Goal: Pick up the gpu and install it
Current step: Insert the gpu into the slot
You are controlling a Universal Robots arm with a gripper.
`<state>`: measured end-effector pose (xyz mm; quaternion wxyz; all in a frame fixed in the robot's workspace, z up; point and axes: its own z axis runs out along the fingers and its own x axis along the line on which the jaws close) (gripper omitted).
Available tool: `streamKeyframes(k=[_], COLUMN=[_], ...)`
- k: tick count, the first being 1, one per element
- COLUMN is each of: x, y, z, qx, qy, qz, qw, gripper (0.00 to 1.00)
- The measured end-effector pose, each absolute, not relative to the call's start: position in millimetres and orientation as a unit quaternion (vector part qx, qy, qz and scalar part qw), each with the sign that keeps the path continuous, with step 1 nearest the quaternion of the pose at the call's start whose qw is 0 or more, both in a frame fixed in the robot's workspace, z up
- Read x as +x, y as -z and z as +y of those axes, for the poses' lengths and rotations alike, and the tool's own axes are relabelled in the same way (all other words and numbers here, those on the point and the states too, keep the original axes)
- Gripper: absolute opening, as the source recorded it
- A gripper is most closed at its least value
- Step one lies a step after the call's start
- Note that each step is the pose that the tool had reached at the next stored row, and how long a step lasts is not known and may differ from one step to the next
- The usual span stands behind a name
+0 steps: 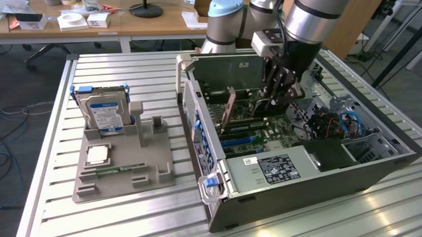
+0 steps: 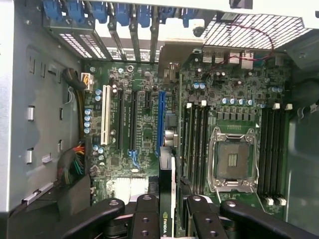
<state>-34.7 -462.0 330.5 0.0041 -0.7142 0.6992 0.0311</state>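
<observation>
gripper point(image 2: 170, 201) pinched gpu point(image 2: 166, 221) edge-on | over motherboard point(image 2: 134, 134) inside case point(image 1: 329, 182) | lined up with blue slot point(image 2: 161, 119) (slot contact unclear)

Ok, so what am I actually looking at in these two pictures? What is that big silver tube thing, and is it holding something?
The silver tube is a robot arm, and at its end is a claw for grasping things. One picture comes from a camera standing off the arm, looking over a slatted metal table. The other comes from a camera on the arm's wrist. It looks past the claw's black fingers into an open computer case, onto the green motherboard. The claw is shut on the gpu, a thin black card seen edge-on and held over the board. On the exterior view's left, a grey holder carries a blue-labelled hard drive standing upright and a pale square chip lying flat.
</observation>
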Motion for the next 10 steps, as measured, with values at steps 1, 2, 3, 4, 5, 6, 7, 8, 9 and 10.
streamKeyframes(k=[1,2,3,4,5,6,7,8,9,10], x=[-35,-35,-35,-35,-35,-35,-35,-35,-35,-35], y=[-329,-327,-325,-323,-321,-320,-318,-316,-314,-312], z=[-462,-463,-463,-463,-463,-463,-464,-464,-464,-464], qx=[-0.714,-0.714,-0.714,-0.714,-0.714,-0.714,-0.714,-0.714,-0.714,-0.714], qy=[-0.031,-0.031,-0.031,-0.031,-0.031,-0.031,-0.031,-0.031,-0.031,-0.031], qz=[0.699,0.699,0.699,0.699,0.699,0.699,0.699,0.699,0.699,0.699], qw=[0.004,0.004,0.004,0.004,0.004,0.004,0.004,0.004,0.004,0.004], gripper=[0.26,0.26,0.26,0.26,0.26,0.26,0.26,0.26,0.26,0.26])
